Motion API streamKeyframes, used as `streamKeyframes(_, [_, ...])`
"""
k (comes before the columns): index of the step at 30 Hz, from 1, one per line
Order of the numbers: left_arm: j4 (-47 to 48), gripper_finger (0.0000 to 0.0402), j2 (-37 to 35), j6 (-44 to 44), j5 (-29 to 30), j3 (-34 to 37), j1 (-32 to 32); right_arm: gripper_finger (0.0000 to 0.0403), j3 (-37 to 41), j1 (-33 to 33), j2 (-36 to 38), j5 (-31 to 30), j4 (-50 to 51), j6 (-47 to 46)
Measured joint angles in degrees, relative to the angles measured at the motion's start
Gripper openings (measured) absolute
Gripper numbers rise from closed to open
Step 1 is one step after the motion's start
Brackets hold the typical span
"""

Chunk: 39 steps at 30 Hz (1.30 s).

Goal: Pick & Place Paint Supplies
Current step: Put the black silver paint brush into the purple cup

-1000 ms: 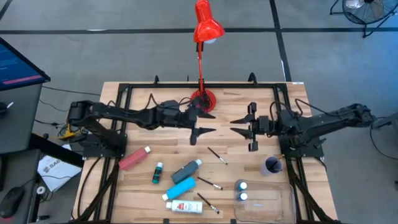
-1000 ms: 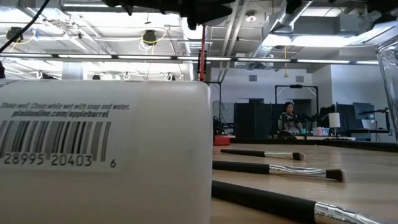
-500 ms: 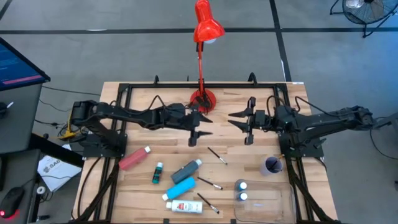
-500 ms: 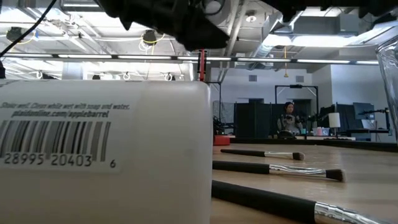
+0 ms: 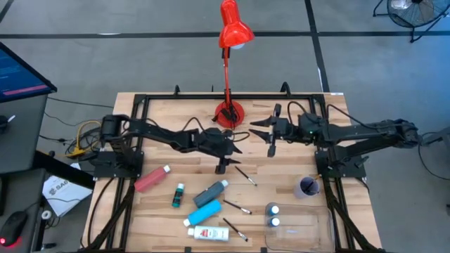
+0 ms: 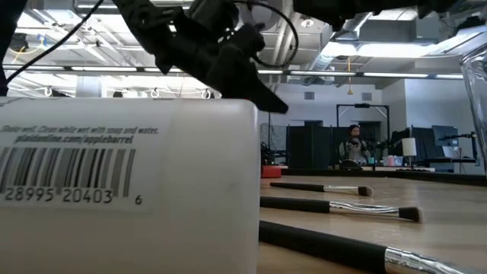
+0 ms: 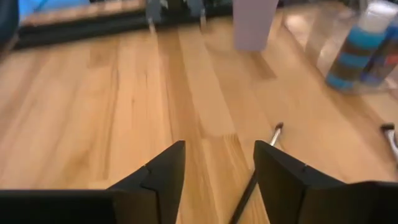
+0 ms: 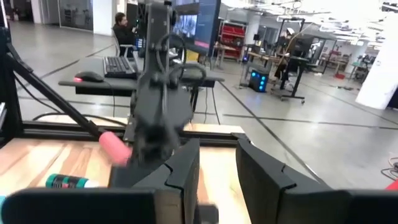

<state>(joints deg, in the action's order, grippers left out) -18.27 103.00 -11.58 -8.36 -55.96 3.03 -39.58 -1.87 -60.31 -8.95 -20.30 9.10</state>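
Observation:
Paint supplies lie on the wooden table: a pink-red tube (image 5: 151,178), a teal bottle (image 5: 179,195), two blue tubes (image 5: 211,191), a white bottle (image 5: 209,232) and thin dark brushes (image 5: 237,206). My left gripper (image 5: 229,159) is open and tipped down low over the table's middle. One brush (image 7: 261,163) lies on the wood just ahead of it, by one fingertip; I cannot tell whether they touch. My right gripper (image 5: 259,137) hovers level and higher, right of the lamp base, open by a narrow gap with nothing in it.
The red lamp's base (image 5: 229,112) stands just behind both grippers. A lilac cup (image 5: 308,187) and a clear tray (image 5: 309,226) holding two white-capped bottles (image 5: 273,214) sit at the near right. A black frame (image 5: 140,102) rims the table.
My left gripper has come down toward the table and a little toward its near edge, tipping its fingers downward, and now sits low by the brush. My right gripper has swung toward the table's left, closer to the lamp base, staying level.

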Motion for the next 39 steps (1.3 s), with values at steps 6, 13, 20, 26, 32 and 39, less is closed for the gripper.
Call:
streamKeyframes(6, [-1.38, 0.0127, 3.38, 2.77, -1.62, 0.01, -1.23, 0.0098, -0.12, -0.2, 0.91, -0.02, 0.56, 0.33])
streamKeyframes(13, [-3.87, 0.0118, 9.01, 0.45, 0.71, -2.93, -3.73, 0.0098, -0.12, -0.17, 5.48, -0.09, 4.38, -0.09])
streamKeyframes(20, [-3.98, 0.0152, 11.46, -0.48, 3.82, -5.94, -5.14, 0.0098, -0.11, 0.0, 12.07, -0.06, 11.83, -2.05])
streamKeyframes(26, [-4.18, 0.0163, 12.8, -0.54, 3.42, -6.39, -5.24, 0.0098, -0.1, -0.36, 17.92, -0.22, 18.08, -4.57])
streamKeyframes(32, [-4.26, 0.0149, 14.32, -0.3, 1.83, -6.3, -4.92, 0.0098, -0.1, -0.57, 18.93, -0.37, 20.11, -5.26])
streamKeyframes(39, [-5.93, 0.0141, 14.32, -0.22, 0.84, -6.35, -6.08, 0.0098, -0.1, -0.57, 17.3, -0.38, 19.79, -4.18])
